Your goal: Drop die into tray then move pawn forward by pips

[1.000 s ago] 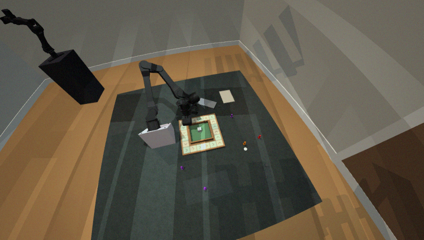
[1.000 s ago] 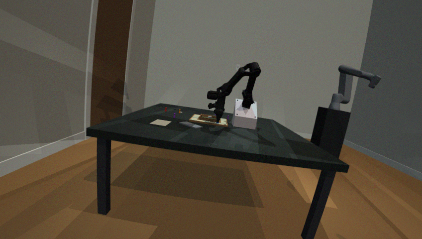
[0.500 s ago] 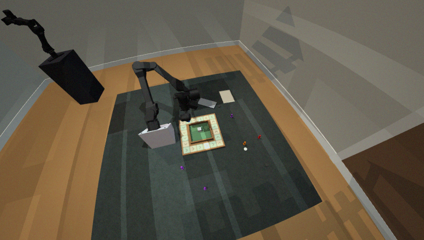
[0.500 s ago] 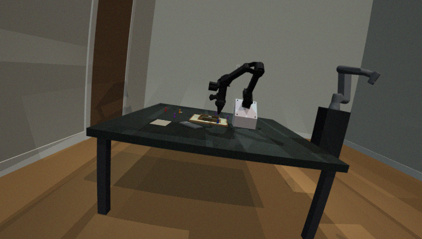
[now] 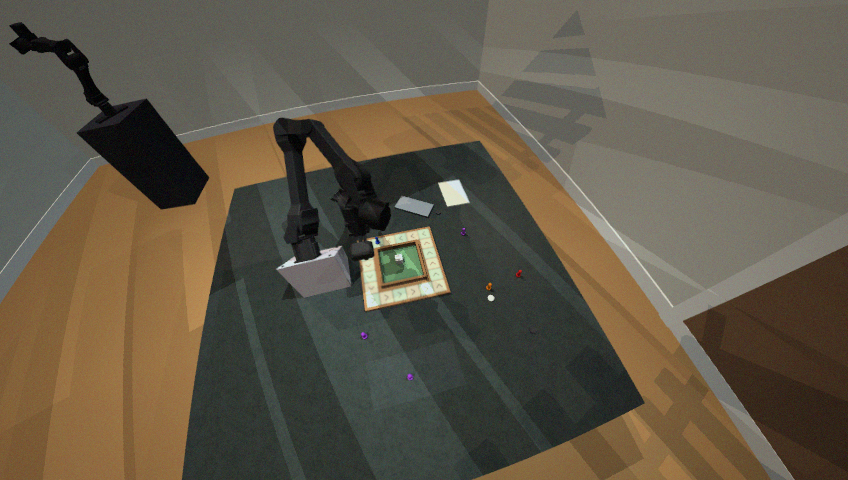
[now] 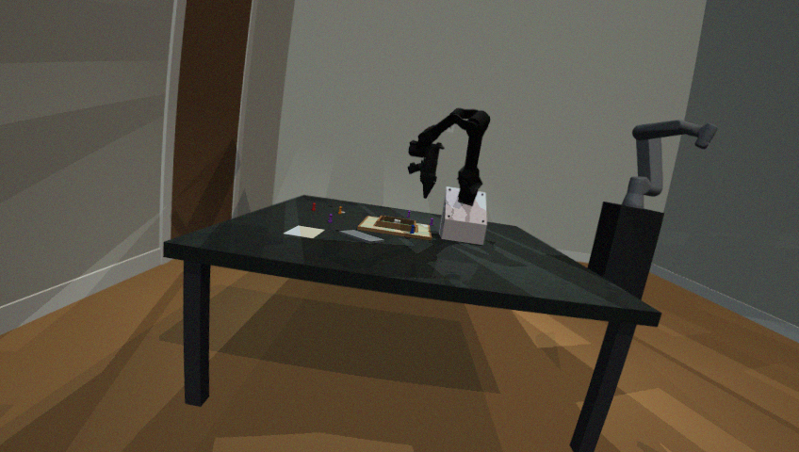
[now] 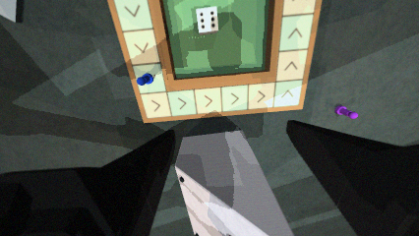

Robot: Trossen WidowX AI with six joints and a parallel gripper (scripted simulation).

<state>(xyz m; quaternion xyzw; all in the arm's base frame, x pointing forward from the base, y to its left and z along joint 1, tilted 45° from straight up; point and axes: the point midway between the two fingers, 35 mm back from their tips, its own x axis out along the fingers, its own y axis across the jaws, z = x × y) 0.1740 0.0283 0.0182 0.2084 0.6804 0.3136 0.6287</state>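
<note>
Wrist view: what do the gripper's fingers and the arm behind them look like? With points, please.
The gripper (image 5: 361, 249) (image 6: 428, 196) (image 7: 230, 130) has matte black fingers narrowing toward their tips. The arm (image 5: 295, 178) (image 6: 474, 146) is black too, with chunky, angular links. I can make out no cables or markings.
</note>
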